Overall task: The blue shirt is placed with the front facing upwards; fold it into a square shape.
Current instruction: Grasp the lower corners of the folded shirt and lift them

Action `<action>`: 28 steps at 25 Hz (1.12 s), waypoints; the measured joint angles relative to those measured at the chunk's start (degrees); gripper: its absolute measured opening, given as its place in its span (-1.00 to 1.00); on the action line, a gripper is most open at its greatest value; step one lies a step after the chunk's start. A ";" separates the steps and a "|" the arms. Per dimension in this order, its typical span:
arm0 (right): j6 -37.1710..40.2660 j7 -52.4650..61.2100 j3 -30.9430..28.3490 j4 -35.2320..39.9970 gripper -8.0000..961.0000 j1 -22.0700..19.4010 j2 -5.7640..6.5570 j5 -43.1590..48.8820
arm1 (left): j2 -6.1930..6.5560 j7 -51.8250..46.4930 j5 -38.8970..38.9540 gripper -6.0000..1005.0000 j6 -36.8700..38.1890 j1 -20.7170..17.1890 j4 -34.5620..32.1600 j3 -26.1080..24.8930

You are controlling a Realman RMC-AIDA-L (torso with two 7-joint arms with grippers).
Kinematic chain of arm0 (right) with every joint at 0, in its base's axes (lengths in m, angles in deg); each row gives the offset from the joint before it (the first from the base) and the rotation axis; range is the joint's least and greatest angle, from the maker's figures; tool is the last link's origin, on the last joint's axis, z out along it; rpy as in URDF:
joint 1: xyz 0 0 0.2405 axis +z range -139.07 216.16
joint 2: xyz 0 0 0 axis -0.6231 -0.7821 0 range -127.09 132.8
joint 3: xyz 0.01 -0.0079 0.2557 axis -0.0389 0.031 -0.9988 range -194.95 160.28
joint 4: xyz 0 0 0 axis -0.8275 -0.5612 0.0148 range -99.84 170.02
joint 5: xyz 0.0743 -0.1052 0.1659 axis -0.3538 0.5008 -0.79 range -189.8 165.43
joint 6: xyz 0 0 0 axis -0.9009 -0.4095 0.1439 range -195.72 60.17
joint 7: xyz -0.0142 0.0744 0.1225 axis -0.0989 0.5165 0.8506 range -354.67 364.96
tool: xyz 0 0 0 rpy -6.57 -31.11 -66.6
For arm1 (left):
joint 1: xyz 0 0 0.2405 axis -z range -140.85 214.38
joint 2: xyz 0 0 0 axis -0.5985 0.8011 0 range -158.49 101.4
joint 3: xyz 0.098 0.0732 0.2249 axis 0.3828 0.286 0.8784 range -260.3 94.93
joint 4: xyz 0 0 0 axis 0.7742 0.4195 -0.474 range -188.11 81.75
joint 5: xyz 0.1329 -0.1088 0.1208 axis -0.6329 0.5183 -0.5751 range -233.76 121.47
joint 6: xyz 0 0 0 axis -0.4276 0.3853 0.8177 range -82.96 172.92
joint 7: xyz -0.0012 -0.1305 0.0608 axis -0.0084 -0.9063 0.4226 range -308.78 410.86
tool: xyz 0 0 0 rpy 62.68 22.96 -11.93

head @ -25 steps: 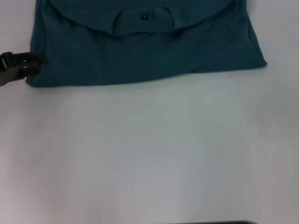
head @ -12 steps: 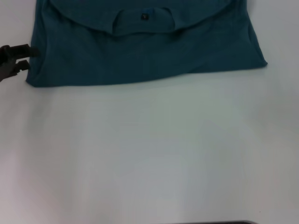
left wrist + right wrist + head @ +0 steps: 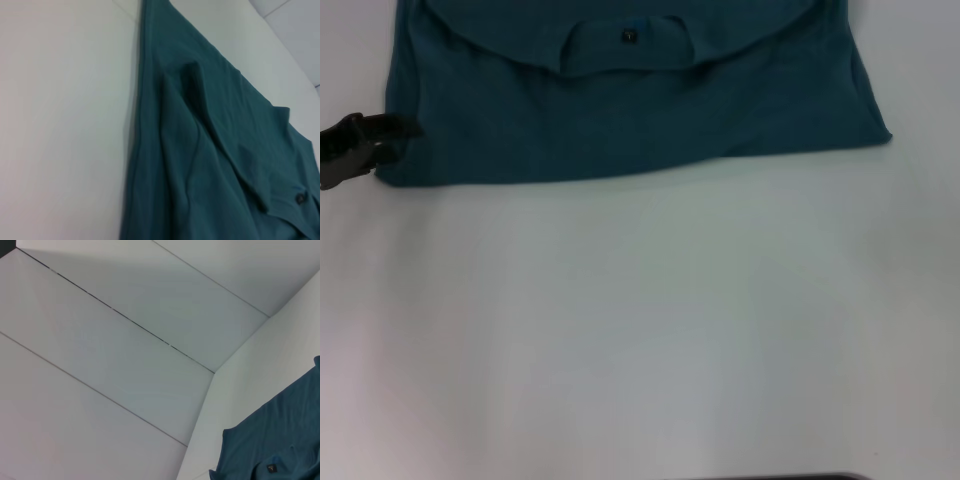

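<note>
lying at the far side of the white table (image 3: 640,330), the blue shirt (image 3: 630,110) is folded into a wide band, and its near edge runs almost straight from left to right. a curved fold crosses the upper layer, and the collar opening with the small dark neck label (image 3: 628,36) is in the middle, near the far edge of the head view. the right near corner of the shirt points a little outward.

the left gripper (image 3: 382,140) is at the left near corner of the shirt, low over the table. its dark fingers (image 3: 390,125) reach the edge of the cloth, and i cannot tell if they are apart or closed on it. the left wrist view shows the shirt's side edge and creased layers. the right gripper does not appear in any view; the right wrist view shows white wall panels (image 3: 125,340) and a part of the shirt.
</note>
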 joint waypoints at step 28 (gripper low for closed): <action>1.17 -0.03 -0.13 -0.18 0.90 -0.76 0.02 -0.31 | -0.25 2.66 -2.55 0.16 -3.55 0.01 -0.96 0.25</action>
